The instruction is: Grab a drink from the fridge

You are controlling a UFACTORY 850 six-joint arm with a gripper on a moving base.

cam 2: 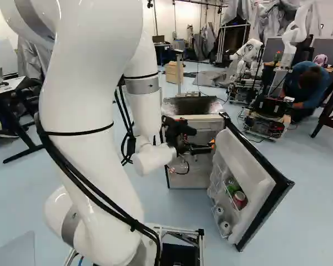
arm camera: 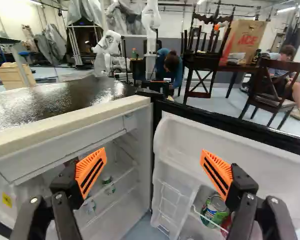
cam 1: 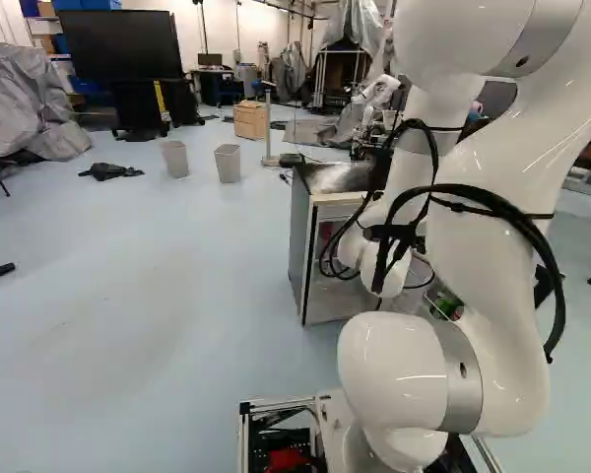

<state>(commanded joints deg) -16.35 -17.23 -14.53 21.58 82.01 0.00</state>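
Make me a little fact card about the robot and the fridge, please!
Fridge: open, its door swung out
Door's upper rack: a green can next to a red can
Door's lower rack: two pale cans
Robot arm: white, reaching to the fridge
Gripper: open, fingers wide apart, orange pads
Holding: nothing
Drink grabbed: not yet

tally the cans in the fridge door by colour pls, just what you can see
Green can: 1
Red can: 1
Cans showing only pale metallic ends, lower down, side colour hidden: 2
Total in view in the fridge door: 4
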